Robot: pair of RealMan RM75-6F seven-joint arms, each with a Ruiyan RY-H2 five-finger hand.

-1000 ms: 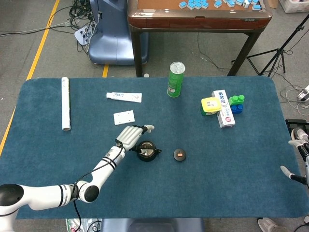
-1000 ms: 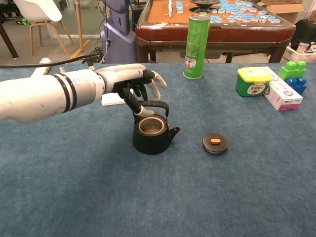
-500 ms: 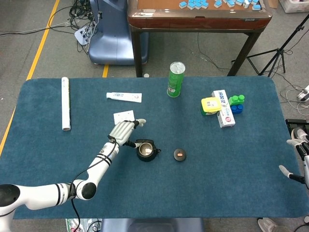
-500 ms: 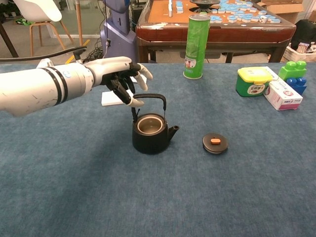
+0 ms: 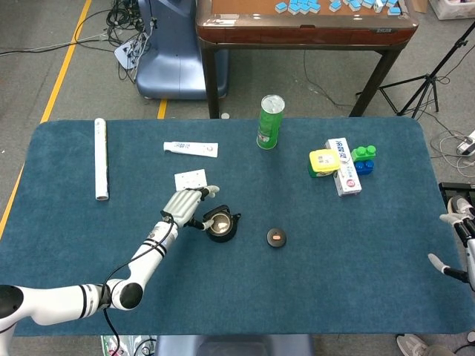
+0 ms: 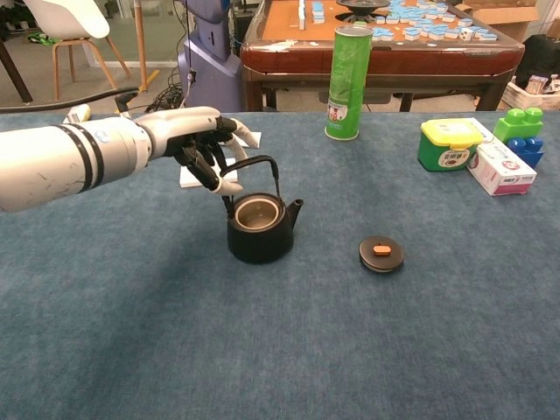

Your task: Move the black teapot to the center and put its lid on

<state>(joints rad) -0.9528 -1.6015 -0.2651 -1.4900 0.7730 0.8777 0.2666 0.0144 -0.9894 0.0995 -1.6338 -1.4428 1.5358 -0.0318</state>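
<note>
Black teapot [image 5: 221, 226] stands upright on the blue table [image 5: 334, 282], just off centre toward 9 o'clock, spout pointing to 3, no lid on it, inside looks empty.

White left arm [image 5: 59, 304] comes in from approx 7 o'clock. Its robot hand [image 5: 185, 206] sits at the pot's 10 o'clock side, fingers open at the left end of the wire handle & not grasping it; handle leans over toward that hand. Right robot hand [image 5: 462, 236] only shows at the 3 o'clock edge, off the table, fingers apart w/ nothing in them.

Long white roll [image 5: 101, 159] lies at 9–10 o'clock, well apart from the rest. Tall green can [image 5: 270, 122] stands at 12. White carton [image 5: 343, 167] lies at approx 2 o'clock, w/ a green tub w/ yellow lid [image 5: 323, 163] touching its left side & green-and-blue blocks [image 5: 364, 159] just beside its right. Toothpaste tube [image 5: 191, 148] lies flat at 11. Small white card box [image 5: 191, 179] lies btwn tube & left robot hand, partly hidden by the fingers in the chest view.

Teapot lid [image 5: 276, 238], black w/ an orange knob, lies flat near centre, at 3 o'clock of the pot, apart from it.
</note>
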